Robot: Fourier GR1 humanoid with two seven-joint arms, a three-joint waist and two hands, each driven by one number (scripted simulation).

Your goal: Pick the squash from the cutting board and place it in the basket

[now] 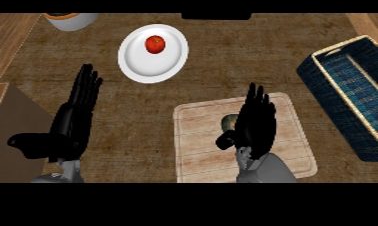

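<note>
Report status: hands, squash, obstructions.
Left hand open, resting at left. Right hand open, over squash on cutting board. No obstacle seen toward basket.

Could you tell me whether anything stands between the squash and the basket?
Nothing visible does: the squash lies on the cutting board partly under the right hand, and only bare counter separates the board from the basket at right.

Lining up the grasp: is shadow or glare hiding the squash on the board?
Head view: no glare on the cutting board; the right robot hand covers most of the squash, a greenish bit showing at its left; the plate is brightest.
</note>
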